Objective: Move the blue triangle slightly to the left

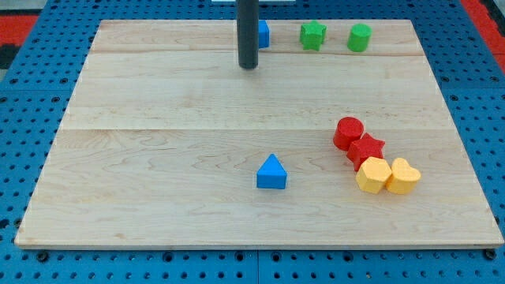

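Observation:
The blue triangle (271, 173) sits on the wooden board (158, 158) a little below the middle. My tip (248, 67) is near the view's top, well above the triangle and slightly to its left, apart from it. The rod hides part of a second blue block (263, 34) at the top edge.
A green star (312, 35) and a green cylinder (360, 37) stand at the top right. A red cylinder (348, 132), a red star (367, 149), a yellow hexagon block (373, 175) and a yellow heart (403, 176) cluster to the right of the triangle.

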Motion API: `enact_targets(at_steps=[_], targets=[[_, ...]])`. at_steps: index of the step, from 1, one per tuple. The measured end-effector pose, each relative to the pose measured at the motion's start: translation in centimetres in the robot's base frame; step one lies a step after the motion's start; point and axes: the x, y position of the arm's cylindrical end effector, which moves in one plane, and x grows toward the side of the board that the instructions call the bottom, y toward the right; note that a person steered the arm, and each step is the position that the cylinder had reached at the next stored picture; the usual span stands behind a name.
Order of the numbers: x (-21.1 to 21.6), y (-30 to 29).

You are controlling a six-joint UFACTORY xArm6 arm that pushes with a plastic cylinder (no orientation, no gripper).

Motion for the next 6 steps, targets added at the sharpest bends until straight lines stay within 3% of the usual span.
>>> enact_targets(at_steps=[1,3,4,6], targets=[[8.8,3.2],[17.1,9.7],[20.1,5.8],[15.2,0.4]])
